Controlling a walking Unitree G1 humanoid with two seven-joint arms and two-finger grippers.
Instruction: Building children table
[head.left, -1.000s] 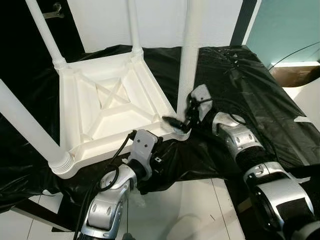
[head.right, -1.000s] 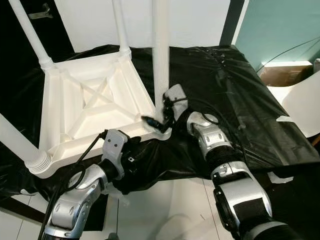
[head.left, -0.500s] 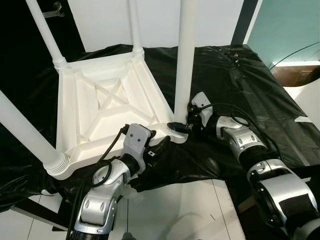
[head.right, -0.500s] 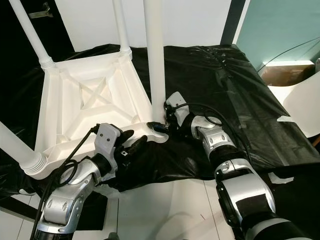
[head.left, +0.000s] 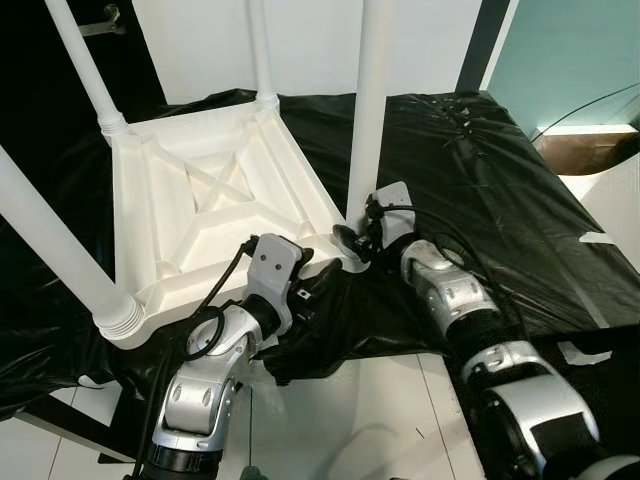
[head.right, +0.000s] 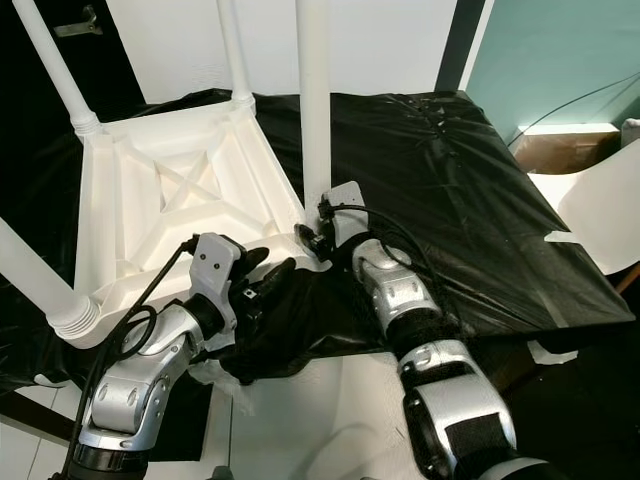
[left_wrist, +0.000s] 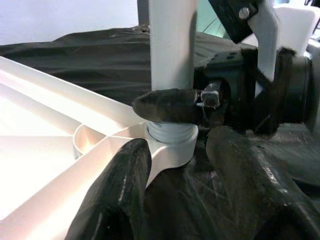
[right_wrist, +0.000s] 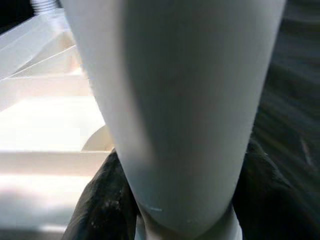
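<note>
We saw the white table (head.left: 210, 215) lying upside down on a counter (head.left: 500, 170) draped in black sheet, its legs pointing up; the right gripper (head.left: 352, 240) was at the base of the near leg (head.left: 368, 110), its fingers (left_wrist: 167, 105) closed around that leg just above the corner socket; the left gripper (left_wrist: 180, 165) sat spread at the same corner, one finger against the table's edge, the other above the sheet, though whether it pressed the plastic we could not quite tell.
</note>
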